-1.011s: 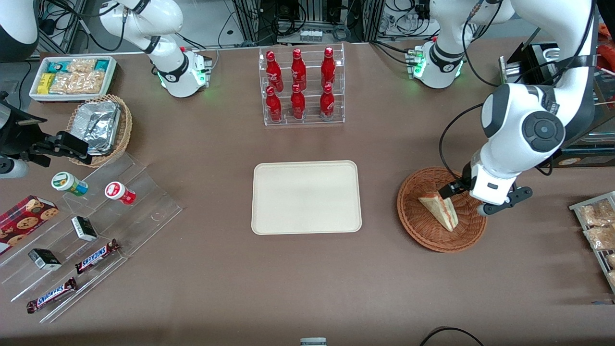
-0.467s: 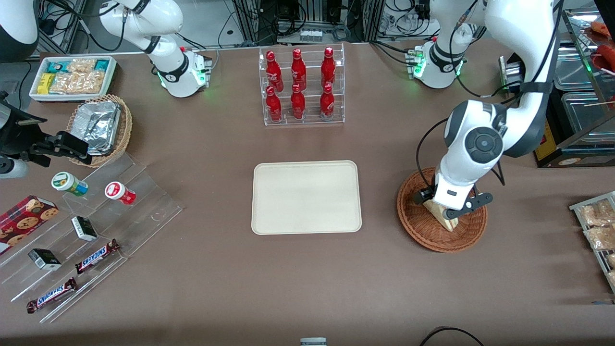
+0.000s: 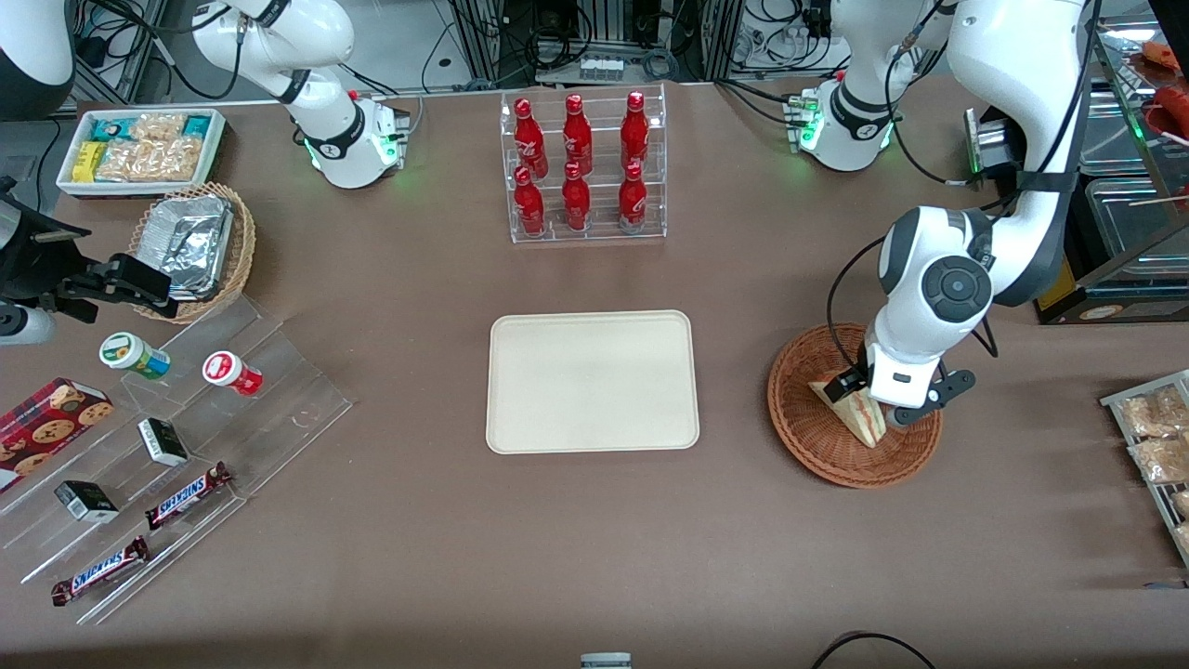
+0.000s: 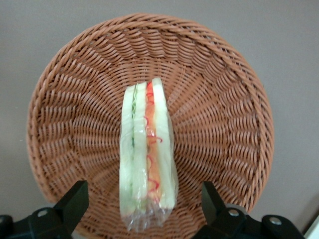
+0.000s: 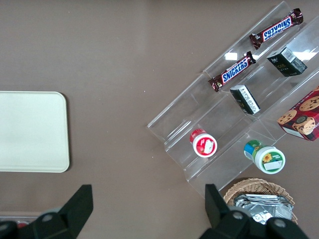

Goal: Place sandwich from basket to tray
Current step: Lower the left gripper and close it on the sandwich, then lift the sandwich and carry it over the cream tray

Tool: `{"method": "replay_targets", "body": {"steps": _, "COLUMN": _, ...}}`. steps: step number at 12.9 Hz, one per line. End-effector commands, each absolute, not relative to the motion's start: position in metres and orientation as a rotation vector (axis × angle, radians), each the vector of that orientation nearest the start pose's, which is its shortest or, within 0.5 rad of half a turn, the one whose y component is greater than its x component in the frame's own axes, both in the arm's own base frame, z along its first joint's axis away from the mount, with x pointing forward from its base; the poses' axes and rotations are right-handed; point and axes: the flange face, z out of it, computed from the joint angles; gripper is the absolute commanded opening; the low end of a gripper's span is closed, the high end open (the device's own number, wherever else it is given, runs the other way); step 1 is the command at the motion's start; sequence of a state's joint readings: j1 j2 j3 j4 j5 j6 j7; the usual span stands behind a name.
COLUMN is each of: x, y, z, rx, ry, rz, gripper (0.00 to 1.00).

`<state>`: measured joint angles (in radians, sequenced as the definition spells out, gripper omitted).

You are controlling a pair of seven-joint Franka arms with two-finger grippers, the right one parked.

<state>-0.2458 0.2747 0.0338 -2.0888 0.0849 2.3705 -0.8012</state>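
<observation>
The sandwich (image 3: 862,415) (image 4: 148,154), a plastic-wrapped wedge with red and green filling, lies in the reddish-brown wicker basket (image 3: 817,446) (image 4: 219,104). My left gripper (image 3: 878,404) (image 4: 144,206) hovers just above it, open, one black finger (image 4: 75,201) on each side of the wedge's wider end, with clear gaps to the wrap. The cream tray (image 3: 593,381) (image 5: 30,130) lies bare on the table, beside the basket toward the parked arm's end.
A clear rack of red bottles (image 3: 582,167) stands farther from the front camera than the tray. A stepped acrylic stand (image 3: 176,446) with snacks and a tan basket of foil containers (image 3: 195,242) lie toward the parked arm's end. Packets on a rack (image 3: 1156,437) sit beside the basket.
The left arm came down over the basket; its gripper now straddles the sandwich. The sandwich itself has not moved.
</observation>
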Motion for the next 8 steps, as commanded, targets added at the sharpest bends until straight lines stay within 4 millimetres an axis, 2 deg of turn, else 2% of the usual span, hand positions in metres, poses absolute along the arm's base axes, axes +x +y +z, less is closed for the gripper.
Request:
{"method": "replay_targets", "body": {"steps": 1, "x": 0.560, "y": -0.124, "z": 0.280, "rx": -2.978, "ry": -0.866, "rz": -0.126, "gripper": 1.00}}
{"method": "replay_targets", "body": {"steps": 5, "x": 0.554, "y": -0.123, "z": 0.255, "rx": -2.958, "ry": -0.806, "rz": -0.087, "gripper": 0.98}}
{"method": "replay_targets", "body": {"steps": 6, "x": 0.553, "y": -0.123, "z": 0.249, "rx": -2.949, "ry": -0.780, "rz": -0.082, "gripper": 0.87}}
{"method": "replay_targets", "body": {"steps": 8, "x": 0.557, "y": -0.124, "z": 0.254, "rx": -2.951, "ry": -0.785, "rz": -0.095, "gripper": 0.05}}
